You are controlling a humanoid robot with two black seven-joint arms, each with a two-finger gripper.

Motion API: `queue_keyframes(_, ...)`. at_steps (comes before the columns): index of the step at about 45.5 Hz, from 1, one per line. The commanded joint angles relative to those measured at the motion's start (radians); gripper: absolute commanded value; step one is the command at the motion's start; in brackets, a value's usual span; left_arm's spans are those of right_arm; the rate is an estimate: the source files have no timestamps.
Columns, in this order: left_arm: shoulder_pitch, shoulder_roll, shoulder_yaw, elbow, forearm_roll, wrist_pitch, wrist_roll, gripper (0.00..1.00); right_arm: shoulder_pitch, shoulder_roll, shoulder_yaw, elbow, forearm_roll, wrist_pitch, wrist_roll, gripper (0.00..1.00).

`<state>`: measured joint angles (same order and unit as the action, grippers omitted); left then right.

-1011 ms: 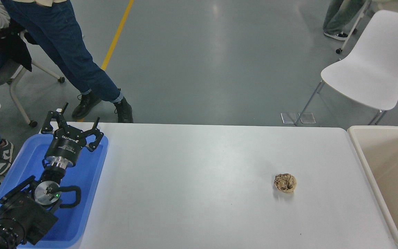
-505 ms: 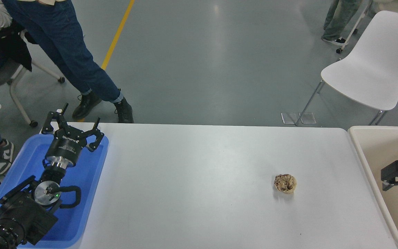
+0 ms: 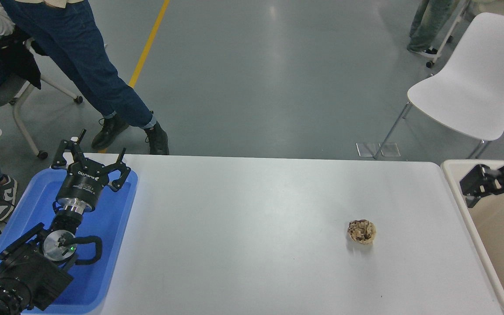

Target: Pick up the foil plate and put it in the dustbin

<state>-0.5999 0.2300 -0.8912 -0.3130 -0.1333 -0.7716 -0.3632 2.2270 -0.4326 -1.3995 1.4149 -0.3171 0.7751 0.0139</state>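
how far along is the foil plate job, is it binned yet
Apparently done, though unconfirmed: no foil plate shows on the white table, only a brown paper ball. The right gripper hangs over the dustbin, holding nothing visible; the bin's inside is mostly out of frame. The left gripper is parked over the blue tray.

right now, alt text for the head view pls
The right claw hangs over the beige dustbin at the white table's right end, and no foil plate is visible. A crumpled brown paper ball lies on the table; the left claw is parked over a blue tray.
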Motion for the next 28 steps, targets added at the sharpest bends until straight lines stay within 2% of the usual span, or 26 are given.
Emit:
queue_keyframes(1, 0.000, 0.000, 0.000, 0.000, 0.000, 0.000, 0.000, 1.00, 0.065, 0.052, 0.074, 0.033, 0.004, 0.010, 0.000, 1.00)
queue_keyframes(28, 0.000, 0.000, 0.000, 0.000, 0.000, 0.000, 0.001, 1.00, 0.074, 0.081, 0.109, 0.019, 0.006, 0.010, 0.001, 1.00)
